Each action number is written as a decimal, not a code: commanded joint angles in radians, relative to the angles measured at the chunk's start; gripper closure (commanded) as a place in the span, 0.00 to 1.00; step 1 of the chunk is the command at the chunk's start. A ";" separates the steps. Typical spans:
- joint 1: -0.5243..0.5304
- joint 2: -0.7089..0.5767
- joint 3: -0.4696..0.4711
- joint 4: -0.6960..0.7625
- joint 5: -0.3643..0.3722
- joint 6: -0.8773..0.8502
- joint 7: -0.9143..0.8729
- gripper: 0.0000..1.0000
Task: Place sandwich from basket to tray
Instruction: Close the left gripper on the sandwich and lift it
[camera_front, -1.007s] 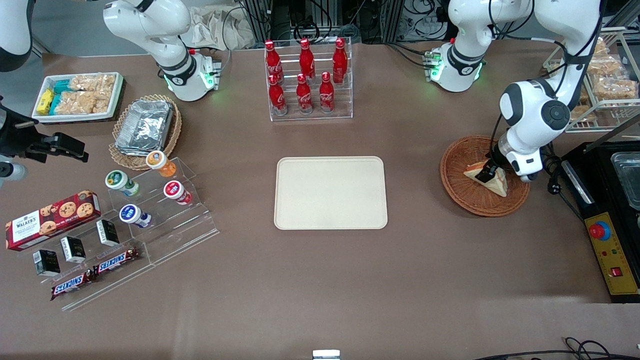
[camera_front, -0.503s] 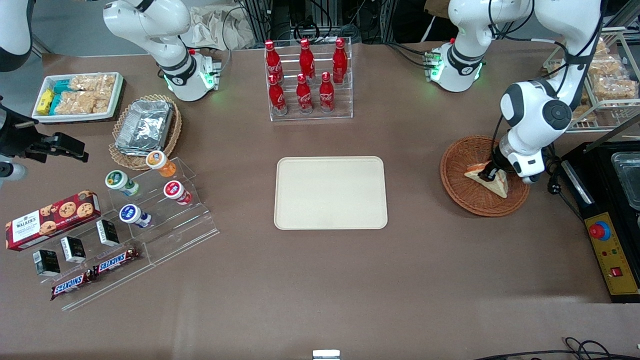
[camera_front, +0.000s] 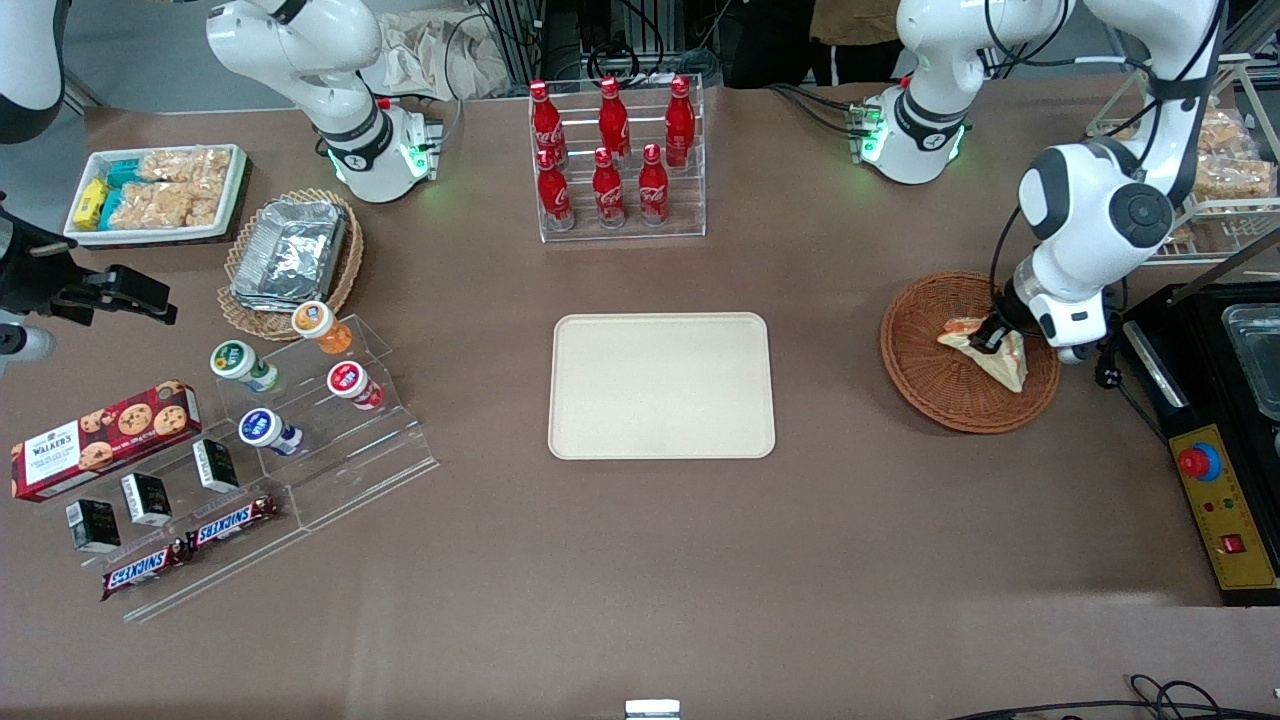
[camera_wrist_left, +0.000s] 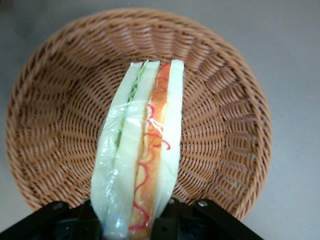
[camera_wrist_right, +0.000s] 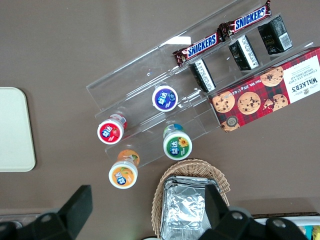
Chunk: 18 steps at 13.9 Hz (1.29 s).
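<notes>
Gripper (camera_front: 993, 338) above the basket (camera_front: 925, 375), jaws closed on the sandwich (camera_front: 990, 352). Lift straight above the rim, then carry gently, level, toward the tray (camera_front: 661, 385).

Counts on the table

One sandwich (camera_front: 985, 352) held by the one working gripper (camera_front: 992, 340) over one basket (camera_front: 925, 375); one tray (camera_front: 661, 385); six red cola bottles (camera_front: 609, 150); four yoghurt cups (camera_front: 300, 375); two Snickers bars (camera_front: 190, 545); three small black boxes (camera_front: 150, 497); one cookie box (camera_front: 100, 438).
</notes>
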 joint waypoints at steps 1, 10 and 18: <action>-0.003 -0.070 -0.019 0.015 0.080 -0.059 0.037 0.74; -0.063 -0.048 -0.168 0.309 0.038 -0.364 0.200 0.73; -0.110 0.088 -0.364 0.452 -0.083 -0.363 0.186 0.73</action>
